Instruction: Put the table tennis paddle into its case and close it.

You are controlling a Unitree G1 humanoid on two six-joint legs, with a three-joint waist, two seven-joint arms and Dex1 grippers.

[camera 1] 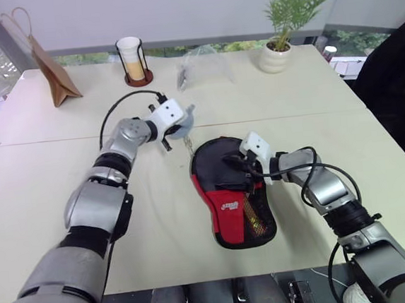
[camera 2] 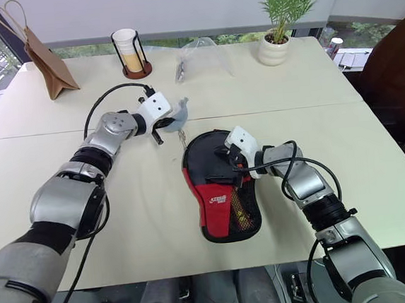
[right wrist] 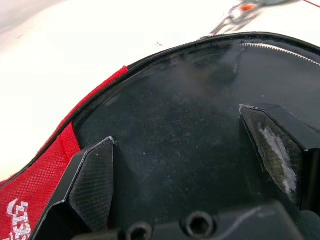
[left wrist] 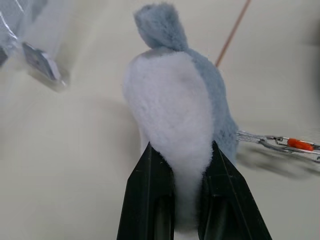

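Left eye view: the left gripper [camera 1: 180, 127] reaches forward and inward, pinched closed on a grey-blue plush toy [camera 1: 183, 123] at 11 o'clock from the case [camera 1: 229, 192]. The right gripper [camera 1: 242, 163] lies low over the case's round black end, fingers spread wide, holding nothing. The case lies mid-table [camera 1: 44, 201], handle end toward 6 o'clock; whether the paddle is inside I cannot tell.

Left wrist view: both fingers [left wrist: 150, 195] squeeze the toy's white belly; a metal chain [left wrist: 272, 142] trails beside it.

Right wrist view: open fingers [right wrist: 92, 187] straddle the black fabric
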